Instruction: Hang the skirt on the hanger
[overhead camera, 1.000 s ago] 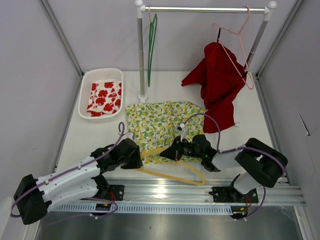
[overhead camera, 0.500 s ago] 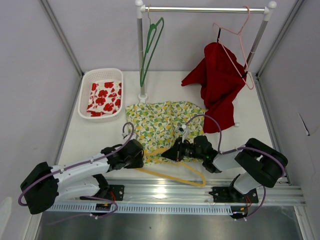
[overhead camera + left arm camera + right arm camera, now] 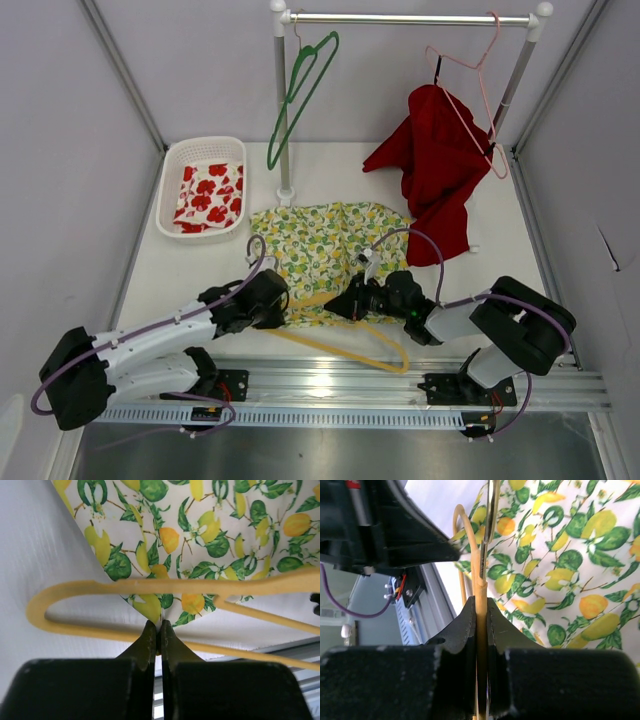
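Note:
The lemon-print skirt [image 3: 318,245] lies flat mid-table, its near hem under the yellow hanger [image 3: 345,348]. My left gripper [image 3: 284,312] sits at the skirt's near-left corner. In the left wrist view that gripper [image 3: 160,625] is shut on the corner of the skirt [image 3: 200,535], just behind the hanger's looped end [image 3: 150,586]. My right gripper [image 3: 347,303] is at the hem's middle. In the right wrist view this gripper [image 3: 481,603] is shut on the hanger's bar [image 3: 479,572], with the skirt [image 3: 560,555] spread to its right.
A white basket [image 3: 203,142] holding a red-flowered cloth [image 3: 208,195] stands at the back left. The rack's rail [image 3: 410,18] carries a tilted green hanger [image 3: 300,90] and a pink hanger [image 3: 465,65] with a red garment [image 3: 440,160]. A metal rail [image 3: 400,385] runs along the near edge.
My left gripper has moved right to the skirt's near corner and closed on it. The green hanger has swung up to the right. The right arm has stayed put.

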### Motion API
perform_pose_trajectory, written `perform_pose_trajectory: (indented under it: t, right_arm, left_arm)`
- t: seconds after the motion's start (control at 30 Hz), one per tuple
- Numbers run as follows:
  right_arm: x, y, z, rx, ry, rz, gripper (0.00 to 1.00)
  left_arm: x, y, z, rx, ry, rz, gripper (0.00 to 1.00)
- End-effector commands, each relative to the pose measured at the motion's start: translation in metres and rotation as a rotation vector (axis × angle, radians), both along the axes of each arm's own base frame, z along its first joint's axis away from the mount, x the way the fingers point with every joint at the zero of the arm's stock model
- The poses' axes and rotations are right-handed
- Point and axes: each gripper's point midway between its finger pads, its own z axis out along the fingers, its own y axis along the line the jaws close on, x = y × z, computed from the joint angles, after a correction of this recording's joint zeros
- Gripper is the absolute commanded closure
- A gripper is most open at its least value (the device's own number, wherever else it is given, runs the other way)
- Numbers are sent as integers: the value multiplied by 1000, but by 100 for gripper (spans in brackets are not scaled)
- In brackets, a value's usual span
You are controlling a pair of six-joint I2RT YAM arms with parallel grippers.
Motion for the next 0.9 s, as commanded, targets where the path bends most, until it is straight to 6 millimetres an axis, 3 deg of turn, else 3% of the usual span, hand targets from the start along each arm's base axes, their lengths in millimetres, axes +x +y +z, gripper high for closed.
perform_pose_trajectory:
  t: [0.0,0.07,0.17,0.27,0.6,0.87]
  right_arm:
    - [23,-10,-18,-120,-60,-105,100]
    - [32,-14,-18,-139,-82,-149,100]
    - [43,-22,-17,-166,-110,-212,100]
    - [48,-24,-15,-180,-132,-231,100]
    - [46,-40,-30,-232,-129,-274,100]
    - [54,-68,-39,-305,-141,-386,100]
  left_arm:
    - [-5,-2,19,-16,7,-28,100]
    - [-6,1,26,-23,1,-19,100]
    - [-16,17,19,25,58,-5,100]
    - [-19,19,17,29,101,-6,100]
    - [22,48,22,16,141,162,100]
    - [34,68,10,37,202,250,100]
